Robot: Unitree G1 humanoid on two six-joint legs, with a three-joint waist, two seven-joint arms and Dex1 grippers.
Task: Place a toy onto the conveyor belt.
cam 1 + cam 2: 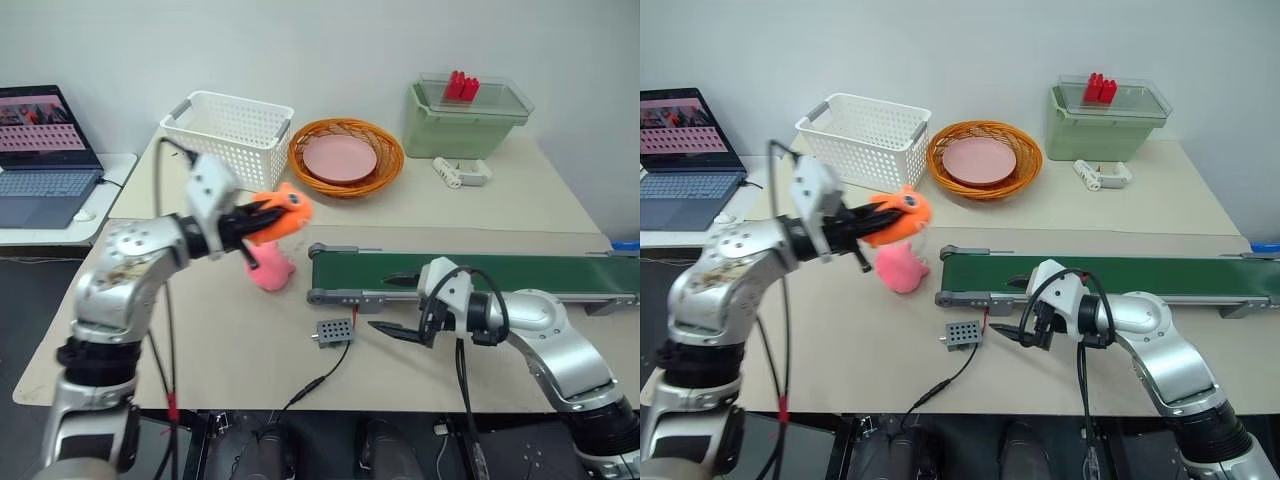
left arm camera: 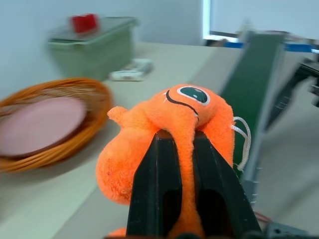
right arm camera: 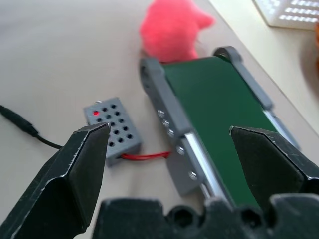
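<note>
The left gripper (image 1: 262, 215) is clamped on the toy (image 1: 278, 215), an orange plush fish; in the left wrist view both black fingers (image 2: 159, 189) press into the plush from either side with orange fabric squeezed between them, and the round eye faces toward the wrist. The toy is held in the air above the table (image 1: 250, 350), clear of the surface, over the pink plush (image 1: 269, 268) that sits on the tabletop just beside the near end of the conveyor belt (image 1: 520, 273). The right gripper (image 1: 397, 303) has its two fingers spread wide and holds nothing; it hangs just off the belt's front rail, one finger over the green surface and the other in front of the frame. A small grey box (image 1: 335, 331) lies on the table just in front of the belt's end, joined to the frame by a red wire, with a black cable running toward the table edge. Behind the belt stand a white basket (image 1: 230, 127), a wicker basket (image 1: 345, 157) holding a pink plate (image 1: 340, 157), and a green lidded bin (image 1: 465, 118). A laptop (image 1: 42, 155) sits on a side surface to the robot's left.
</note>
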